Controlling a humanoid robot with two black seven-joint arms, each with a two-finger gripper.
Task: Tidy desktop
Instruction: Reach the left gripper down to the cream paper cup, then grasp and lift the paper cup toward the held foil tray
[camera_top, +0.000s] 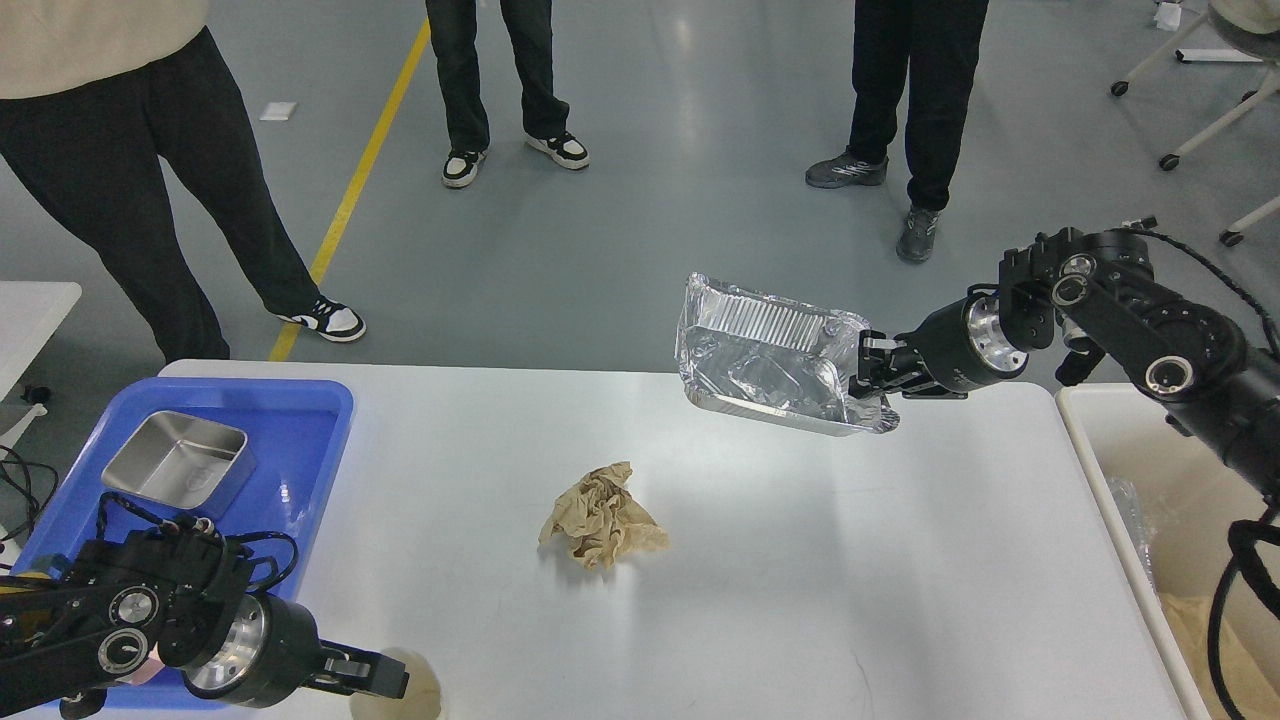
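Note:
The white desktop fills the lower view. My right gripper is shut on the right rim of a crumpled aluminium foil tray and holds it tilted in the air above the table's far edge. A crumpled brown paper ball lies mid-table. My left gripper is low at the front left edge, right against a cream round cup. Its fingers show as one dark shape, so I cannot tell them apart.
A blue plastic tray at the left holds a steel box; my left arm covers its front part. A cream-white bin stands off the right end of the table. Three people stand on the floor beyond the far edge.

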